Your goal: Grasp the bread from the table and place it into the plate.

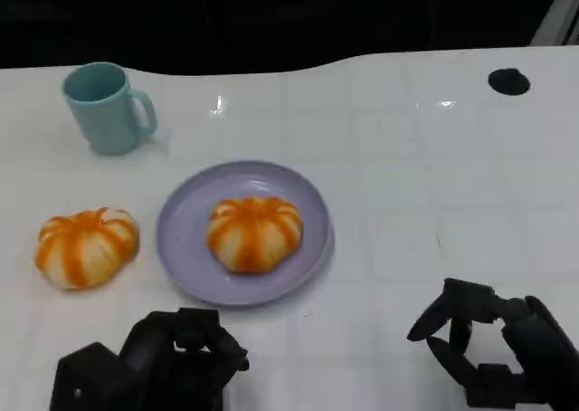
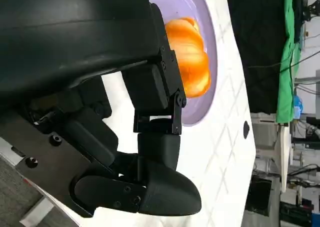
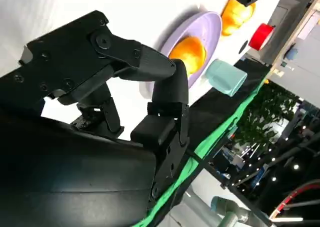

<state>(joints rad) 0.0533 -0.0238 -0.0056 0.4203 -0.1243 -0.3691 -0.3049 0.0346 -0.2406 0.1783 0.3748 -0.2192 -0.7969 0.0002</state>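
Observation:
An orange-striped round bread [image 1: 254, 234] lies on the lilac plate [image 1: 181, 248] in the middle of the table. A second, matching bread [image 1: 87, 246] sits on the table just left of the plate. My left hand [image 1: 158, 361] hovers near the front edge below the plate, its fingers closed and holding nothing. At the lower right my right hand [image 1: 493, 348] has its fingers closed and empty. The left wrist view shows the left hand [image 2: 150, 137] with the plated bread [image 2: 192, 57] and plate [image 2: 197, 114] beyond it. The right wrist view shows the right hand [image 3: 150, 87], the plate [image 3: 205, 29] and both breads [image 3: 189, 49] [image 3: 235, 12].
A teal mug [image 1: 109, 108] stands at the back left, behind the loose bread. A black round hole [image 1: 508, 81] marks the table at the back right. The table's far edge runs along a dark background. White tabletop stretches between the plate and my right hand.

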